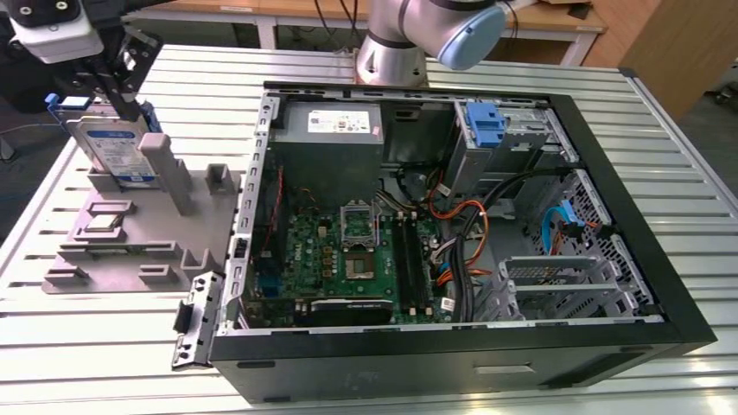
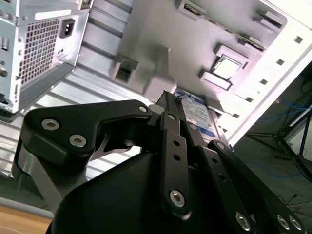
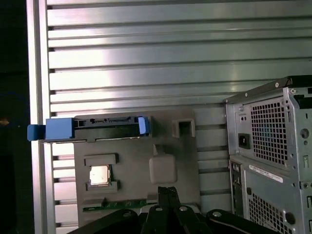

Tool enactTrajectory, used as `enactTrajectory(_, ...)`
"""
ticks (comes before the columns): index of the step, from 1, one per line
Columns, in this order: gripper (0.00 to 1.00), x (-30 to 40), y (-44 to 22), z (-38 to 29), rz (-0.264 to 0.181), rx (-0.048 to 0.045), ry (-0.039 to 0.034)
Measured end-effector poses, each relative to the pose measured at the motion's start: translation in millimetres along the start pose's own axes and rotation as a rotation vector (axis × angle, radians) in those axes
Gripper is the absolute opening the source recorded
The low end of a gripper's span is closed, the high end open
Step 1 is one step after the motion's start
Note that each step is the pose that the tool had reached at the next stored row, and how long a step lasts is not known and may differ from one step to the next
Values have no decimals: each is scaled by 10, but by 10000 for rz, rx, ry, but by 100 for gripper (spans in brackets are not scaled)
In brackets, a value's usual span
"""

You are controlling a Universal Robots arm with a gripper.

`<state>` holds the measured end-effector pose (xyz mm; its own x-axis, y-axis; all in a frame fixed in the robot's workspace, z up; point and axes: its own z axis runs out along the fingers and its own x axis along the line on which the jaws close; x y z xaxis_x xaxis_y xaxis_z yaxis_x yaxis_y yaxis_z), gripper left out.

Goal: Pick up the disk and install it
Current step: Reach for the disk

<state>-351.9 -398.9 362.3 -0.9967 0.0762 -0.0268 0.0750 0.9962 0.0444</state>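
The disk (image 1: 113, 149) stands upright on edge in a slot of the grey holder (image 1: 127, 233) at the exterior view's left. It is silver-grey with a blue-and-white label and a blue carrier. My gripper (image 1: 123, 90) hangs just above its upper edge, fingers close together and nothing between them. In the first wrist view the disk's top edge (image 3: 97, 127) shows whole, apart from the gripper (image 3: 168, 191), whose tips meet. In the second wrist view the disk's label (image 2: 200, 114) lies just past the gripper (image 2: 168, 97).
The open computer case (image 1: 645, 199) lies on the slatted metal table (image 1: 92, 363) at the exterior view's right. Inside are a power supply (image 1: 334, 125), a motherboard (image 1: 346, 259), a bare blue bracket (image 1: 486, 125) and a metal drive cage (image 1: 554, 278). The holder also carries a small chip (image 1: 102, 223).
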Motion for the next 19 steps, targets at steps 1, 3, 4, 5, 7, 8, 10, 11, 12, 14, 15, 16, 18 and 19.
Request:
enactTrajectory(1,10,31,-3,7,0,0,0)
enactTrajectory(3,10,85,-8,21,-1,0,0)
enactTrajectory(4,10,113,-10,28,0,0,-1)
enactTrajectory(5,10,139,-12,35,0,0,-1)
enactTrajectory(7,10,174,-15,50,1,1,1)
enactTrajectory(8,10,190,-17,60,0,0,-1)
enactTrajectory(10,10,221,-20,77,0,0,0)
enactTrajectory(11,10,238,-22,85,0,0,-1)
enactTrajectory(12,10,257,-24,92,0,0,-1)
enactTrajectory(14,10,298,-28,107,0,1,-1)
enactTrajectory(15,10,322,-30,113,0,2,0)
enactTrajectory(16,10,341,-31,120,0,1,0)
enactTrajectory(18,10,373,-34,130,0,2,0)
enactTrajectory(19,10,387,-36,134,-1,2,0)
